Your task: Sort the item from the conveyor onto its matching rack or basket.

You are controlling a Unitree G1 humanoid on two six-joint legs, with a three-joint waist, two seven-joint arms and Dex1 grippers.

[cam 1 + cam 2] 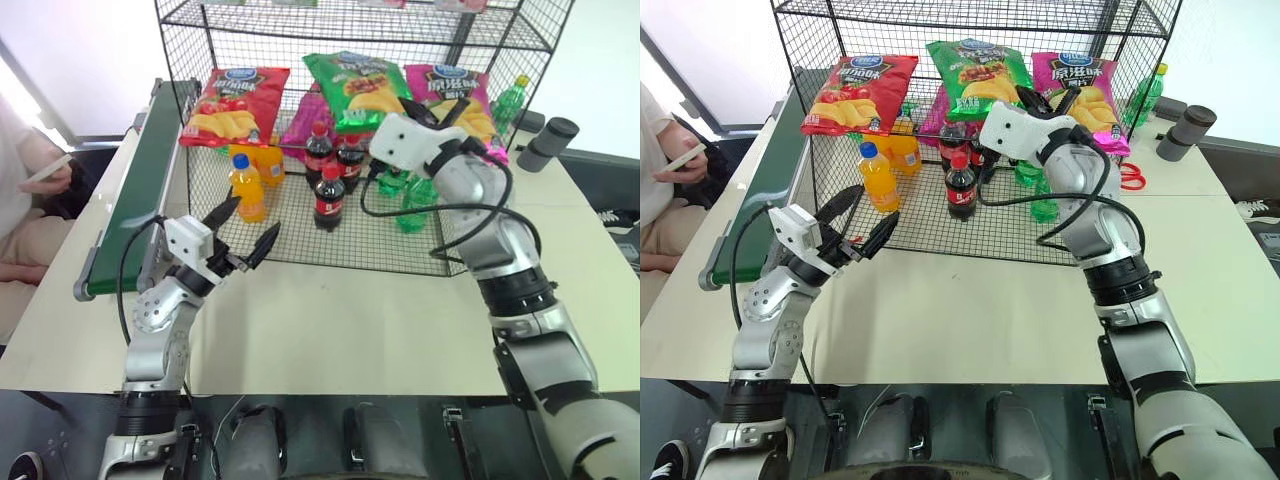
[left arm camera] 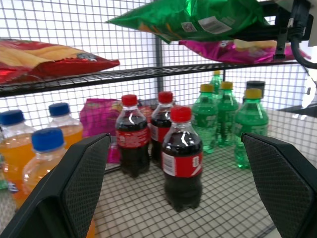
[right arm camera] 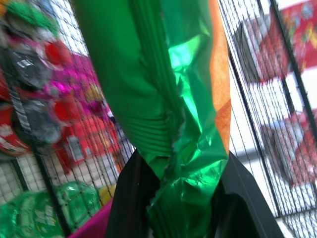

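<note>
Over the rack's (image 1: pixel 250 240) middle shelf, the right pincer (image 3: pixel 173 198) clamps the green bag (image 1: pixel 358 88); released early, it may slide off. Left pincer (image 1: pixel 246 228) stands apart.

Silver-grey jointed arms, white wrist housings, black cables.

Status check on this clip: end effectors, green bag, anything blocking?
Right end effector shut on green crisps bag, at the rack shelf between red bag and pink bag. Left end effector open, holding nothing. No obstruction seen.
</note>
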